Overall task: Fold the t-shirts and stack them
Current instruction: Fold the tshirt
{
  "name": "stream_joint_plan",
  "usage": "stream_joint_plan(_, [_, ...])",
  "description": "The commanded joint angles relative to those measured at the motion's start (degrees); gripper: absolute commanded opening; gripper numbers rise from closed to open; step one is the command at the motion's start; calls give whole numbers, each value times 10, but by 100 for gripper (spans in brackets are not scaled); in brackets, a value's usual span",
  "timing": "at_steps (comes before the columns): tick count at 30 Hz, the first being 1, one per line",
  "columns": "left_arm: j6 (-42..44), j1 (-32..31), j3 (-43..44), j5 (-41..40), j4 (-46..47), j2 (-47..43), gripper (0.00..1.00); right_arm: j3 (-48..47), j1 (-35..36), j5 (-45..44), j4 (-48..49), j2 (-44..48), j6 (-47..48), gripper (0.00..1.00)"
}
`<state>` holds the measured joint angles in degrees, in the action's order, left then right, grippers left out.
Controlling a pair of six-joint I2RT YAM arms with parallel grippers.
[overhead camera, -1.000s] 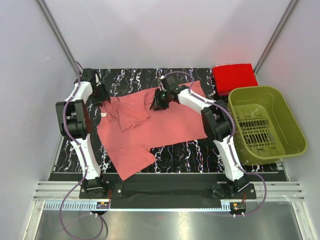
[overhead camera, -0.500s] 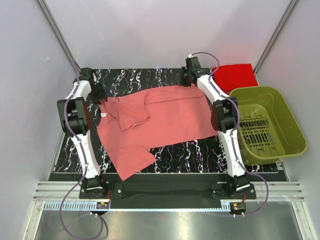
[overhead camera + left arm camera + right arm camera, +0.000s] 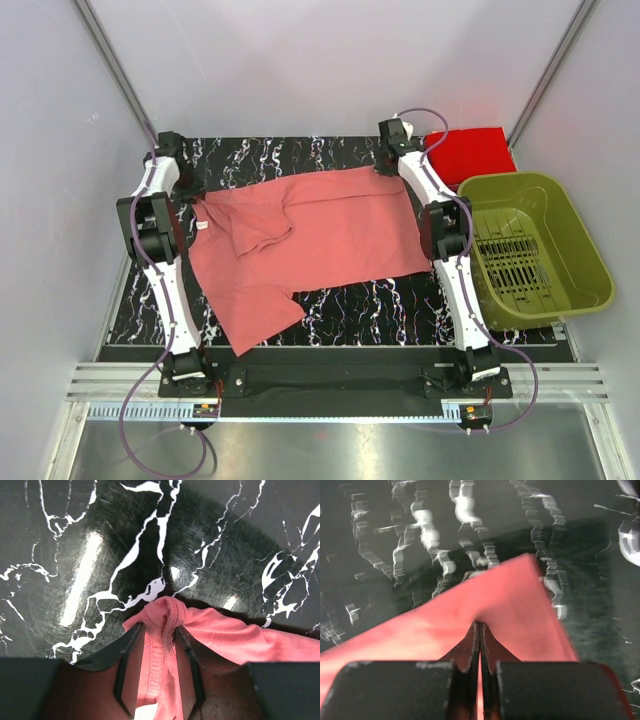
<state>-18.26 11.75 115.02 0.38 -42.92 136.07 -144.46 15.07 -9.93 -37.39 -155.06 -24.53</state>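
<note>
Two far corners of the salmon-pink cloth t-shirt [image 3: 310, 235], spread mid-table: my right gripper [image 3: 480, 627] pinches one at one o'clock, my left gripper [image 3: 159, 632] straddles a bunch at ten, grip unclear, so it may slip when I pull.

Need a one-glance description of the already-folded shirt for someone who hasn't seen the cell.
On the black marbled table, go to the far right corner, just behind the olive-green basket. The folded red t-shirt lies there as a flat, compact rectangle. It is brighter red than the salmon-pink t-shirt, which sprawls unfolded across the table's middle.
</note>
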Motion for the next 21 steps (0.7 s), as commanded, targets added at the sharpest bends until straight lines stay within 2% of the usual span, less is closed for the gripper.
stream_joint_plan(1, [-1, 7, 13, -35, -2, 22, 37, -16, -18, -82, -55, -15, -25, 0])
stream_joint_plan(8, [-6, 7, 11, -9, 20, 28, 40, -27, -24, -82, -76, -23, -39, 0])
stream_joint_plan(16, [-4, 8, 62, -7, -1, 40, 41, -19, -34, -96, -81, -16, -47, 0])
stream_joint_plan(21, [-11, 3, 60, 55, 12, 14, 42, 17, -31, -24, -24, 15, -42, 0])
